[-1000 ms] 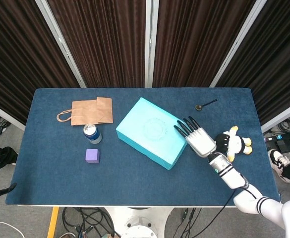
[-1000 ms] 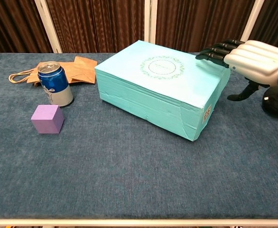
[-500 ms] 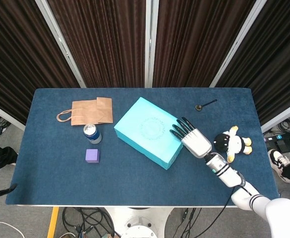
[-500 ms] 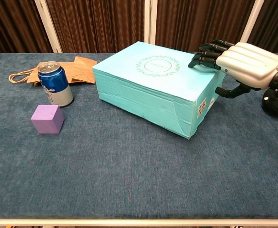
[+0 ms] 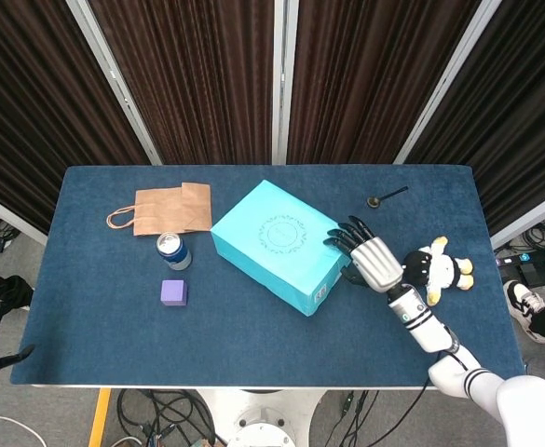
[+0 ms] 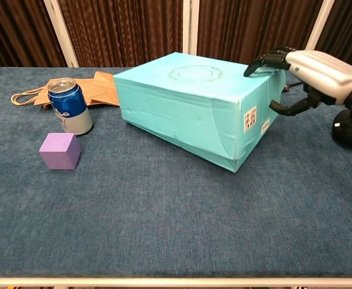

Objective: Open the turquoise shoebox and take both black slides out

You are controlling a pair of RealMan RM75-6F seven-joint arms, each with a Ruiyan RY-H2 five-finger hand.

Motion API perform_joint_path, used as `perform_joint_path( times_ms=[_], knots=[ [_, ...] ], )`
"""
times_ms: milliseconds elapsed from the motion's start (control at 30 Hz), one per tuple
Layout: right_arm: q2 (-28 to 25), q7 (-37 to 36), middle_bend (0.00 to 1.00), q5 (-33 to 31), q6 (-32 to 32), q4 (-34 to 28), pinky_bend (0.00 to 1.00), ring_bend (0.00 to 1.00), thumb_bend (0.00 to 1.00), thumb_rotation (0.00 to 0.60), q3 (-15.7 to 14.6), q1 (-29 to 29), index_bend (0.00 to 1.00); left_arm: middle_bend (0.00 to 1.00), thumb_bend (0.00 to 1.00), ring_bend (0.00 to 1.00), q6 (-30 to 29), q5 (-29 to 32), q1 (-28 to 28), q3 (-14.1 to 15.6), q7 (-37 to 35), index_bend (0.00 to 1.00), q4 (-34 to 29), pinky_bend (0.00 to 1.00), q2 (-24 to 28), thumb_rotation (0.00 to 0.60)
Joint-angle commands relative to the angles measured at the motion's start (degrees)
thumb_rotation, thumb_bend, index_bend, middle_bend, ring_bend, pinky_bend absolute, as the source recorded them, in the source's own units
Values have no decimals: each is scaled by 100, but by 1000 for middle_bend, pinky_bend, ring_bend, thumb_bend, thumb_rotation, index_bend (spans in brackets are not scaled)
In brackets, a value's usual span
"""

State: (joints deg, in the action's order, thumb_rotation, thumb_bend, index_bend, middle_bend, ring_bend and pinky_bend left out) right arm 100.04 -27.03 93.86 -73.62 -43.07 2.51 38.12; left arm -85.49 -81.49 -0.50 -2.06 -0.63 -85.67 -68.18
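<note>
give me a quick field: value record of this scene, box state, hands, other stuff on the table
box: turquoise shoebox, lid on, right end tipped up off the table
slides: not visible
right hand: right hand, fingers curled over the box's top right edge, thumb at its end face
left hand: open, off the left side of the table
near box, left: blue can, purple cube, brown paper bag
near box, right: black-and-white plush toy, small dark spoon-like object
surface: blue table
</note>
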Motion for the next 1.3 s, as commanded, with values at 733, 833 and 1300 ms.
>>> perform_joint_path(
  times_ms=[733, 833, 1300],
  knots=[
    [-955, -4267, 240, -3033, 2416, -2785, 0, 109, 447, 600, 1870, -281, 356, 87, 0, 13, 39, -43, 49, 9, 21, 166, -58, 46, 33, 600],
    [-1004, -4227, 240, -3495, 2687, -2889, 0, 94, 415, 600, 2115, -288, 338, 87, 0, 13, 45, -52, 55, 14, 17, 166, -56, 47, 30, 600],
    [-1783, -2461, 41, -4572, 4107, -2903, 0, 0, 98, 600, 2186, 74, 0, 86, 0, 13, 56, -31, 45, 26, 8, 166, -67, 47, 41, 600]
  ],
)
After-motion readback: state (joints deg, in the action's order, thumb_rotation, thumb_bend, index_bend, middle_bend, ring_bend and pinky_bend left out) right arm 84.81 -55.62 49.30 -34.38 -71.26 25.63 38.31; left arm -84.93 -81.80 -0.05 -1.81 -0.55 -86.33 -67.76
